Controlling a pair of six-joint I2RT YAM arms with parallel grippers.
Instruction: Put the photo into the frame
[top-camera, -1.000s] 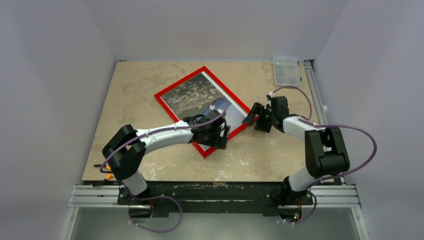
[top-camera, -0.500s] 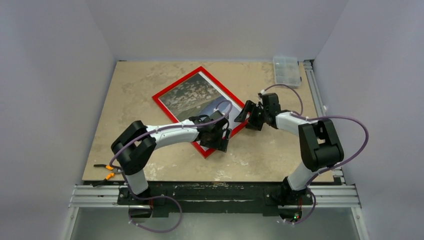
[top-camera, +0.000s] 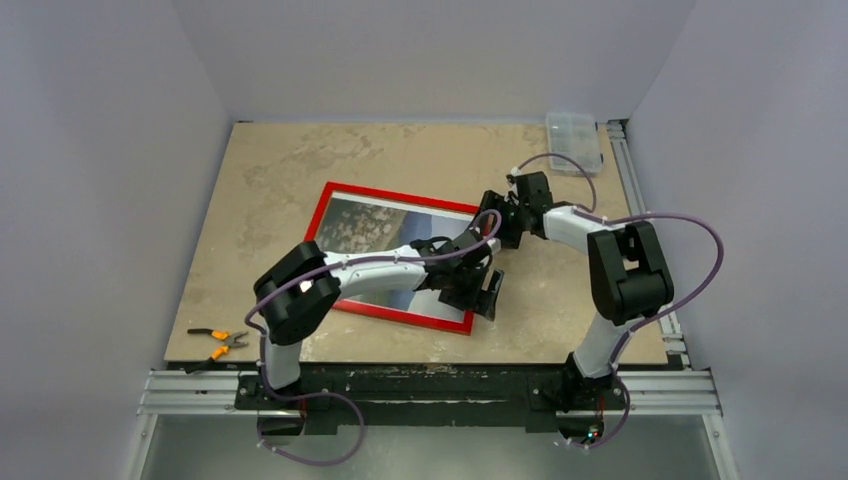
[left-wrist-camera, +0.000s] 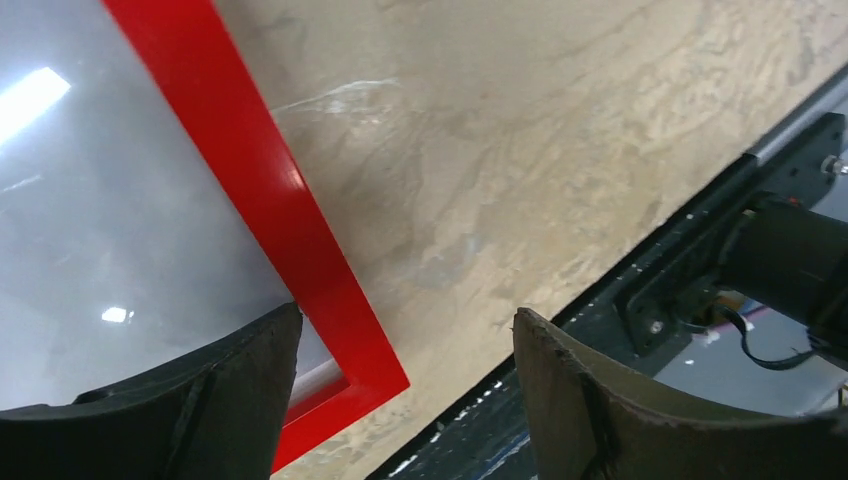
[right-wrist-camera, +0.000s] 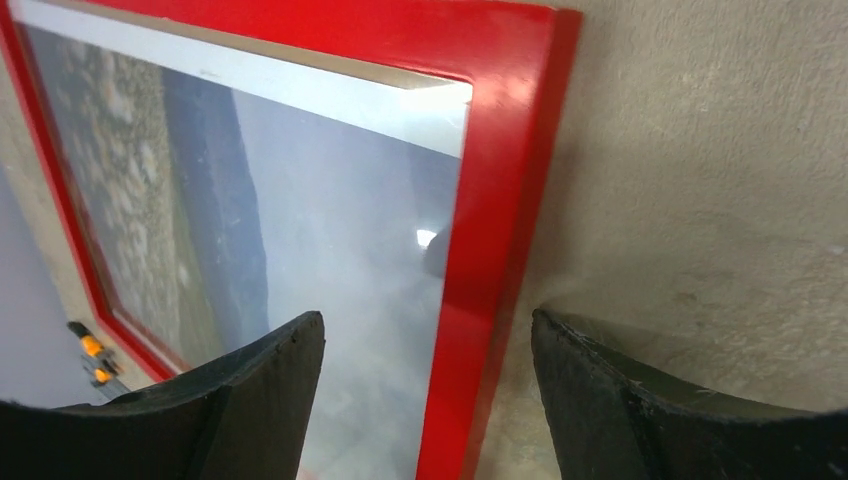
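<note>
The frame (top-camera: 405, 197) lies flat on the table, red front up, with the photo (top-camera: 370, 225) showing under its pane. My left gripper (top-camera: 487, 295) hangs open over the frame's near right corner. In the left wrist view, the left gripper (left-wrist-camera: 405, 315) has one finger over the pane and the other past the red corner (left-wrist-camera: 375, 375). My right gripper (top-camera: 497, 218) is open at the far right corner. In the right wrist view, the right gripper (right-wrist-camera: 428, 320) straddles the frame's red edge (right-wrist-camera: 490, 250), with the landscape photo (right-wrist-camera: 150, 200) to the left. Neither gripper holds anything.
Orange-handled pliers (top-camera: 218, 338) lie at the table's near left edge. A clear plastic box (top-camera: 573, 140) sits at the far right corner beside a metal rail (top-camera: 625, 170). The table's near edge and the black base rail (left-wrist-camera: 650, 290) are just beyond the left gripper.
The frame has turned from a diagonal lie to nearly square with the table and slid nearer. The left gripper swung to its near right corner. The right gripper moved left to the far right corner.
</note>
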